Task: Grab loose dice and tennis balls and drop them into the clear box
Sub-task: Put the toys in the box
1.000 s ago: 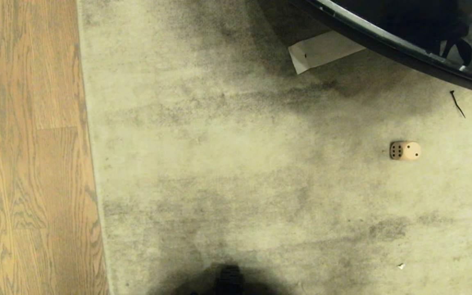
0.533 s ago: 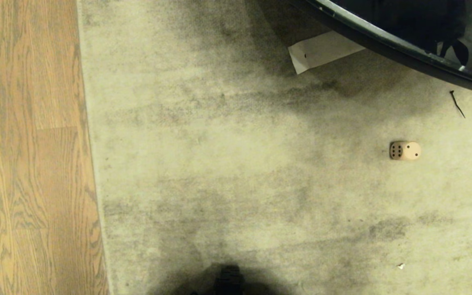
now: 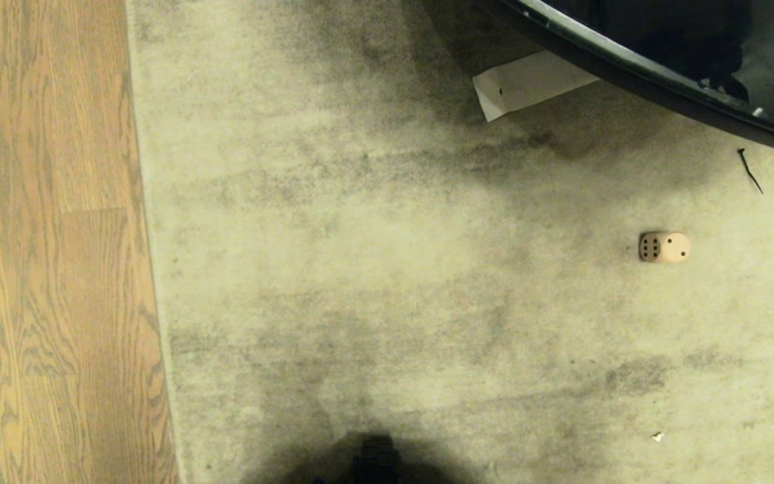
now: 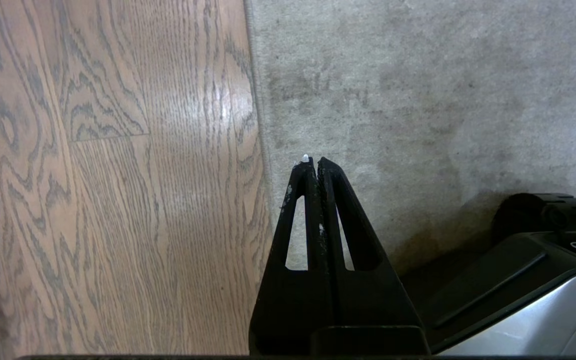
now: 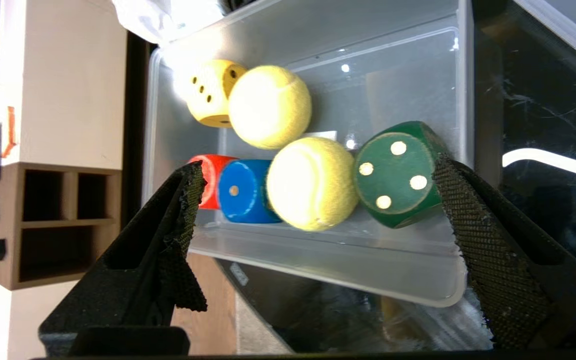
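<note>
Right gripper [image 5: 313,215] hangs over the clear box [image 5: 460,90], its jaws spread wide and gripping nothing; the dark green die [image 5: 398,175] sits just inside one padded finger [image 5: 473,235], at the box's edge in the right middle of the right wrist view. It looks freshly let go, so the risk is that a finger brushes it on the way out and tips it over the low wall. The box stands on a dark glossy table [image 5: 543,125], and a nudge to its rim could slide it.

Inside lie two tennis balls [image 5: 313,182], touching each other at centre frame, with a yellow die [image 5: 210,92] above them and a blue die [image 5: 243,192] and red die [image 5: 210,175] side by side at left.

One cream die [image 3: 664,247] lies on the rug [image 3: 360,269], right of centre in the head view, well apart from the box; its rounded corners could let it roll from a careless pinch.

Left gripper [image 4: 313,162] is clenched empty, parked over the rug's edge.
</note>
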Controlling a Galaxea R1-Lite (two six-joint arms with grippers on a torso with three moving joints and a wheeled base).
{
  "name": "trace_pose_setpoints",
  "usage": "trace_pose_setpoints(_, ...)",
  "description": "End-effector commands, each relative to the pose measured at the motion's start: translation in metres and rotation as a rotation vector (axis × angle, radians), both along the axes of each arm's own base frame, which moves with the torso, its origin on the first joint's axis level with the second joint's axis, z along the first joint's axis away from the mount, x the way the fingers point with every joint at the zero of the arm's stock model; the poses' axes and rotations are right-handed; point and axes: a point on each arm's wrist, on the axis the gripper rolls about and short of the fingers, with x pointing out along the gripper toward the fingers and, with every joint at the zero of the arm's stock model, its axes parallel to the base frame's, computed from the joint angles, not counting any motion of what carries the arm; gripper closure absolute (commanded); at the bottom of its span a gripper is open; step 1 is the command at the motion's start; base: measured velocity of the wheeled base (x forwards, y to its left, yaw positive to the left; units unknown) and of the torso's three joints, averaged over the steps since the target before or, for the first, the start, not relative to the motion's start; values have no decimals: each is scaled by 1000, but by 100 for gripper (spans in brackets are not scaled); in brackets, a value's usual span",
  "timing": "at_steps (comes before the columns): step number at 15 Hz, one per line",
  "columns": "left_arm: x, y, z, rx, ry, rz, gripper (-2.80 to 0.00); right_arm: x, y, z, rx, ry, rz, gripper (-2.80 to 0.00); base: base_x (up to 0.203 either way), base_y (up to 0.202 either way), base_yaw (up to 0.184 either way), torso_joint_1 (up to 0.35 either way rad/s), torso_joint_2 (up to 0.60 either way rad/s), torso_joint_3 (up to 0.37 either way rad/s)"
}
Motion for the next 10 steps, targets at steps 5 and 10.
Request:
trace_pose_setpoints(5,0,0,-1,-1,2,0,0,-19,5,0,7,-23,14,-280,0,0,0,0,0,0)
trace_pose_setpoints(10,0,0,-1,-1,2,0,0,-24,7,0,55,-4,43,0,0,0,0,0,0,0)
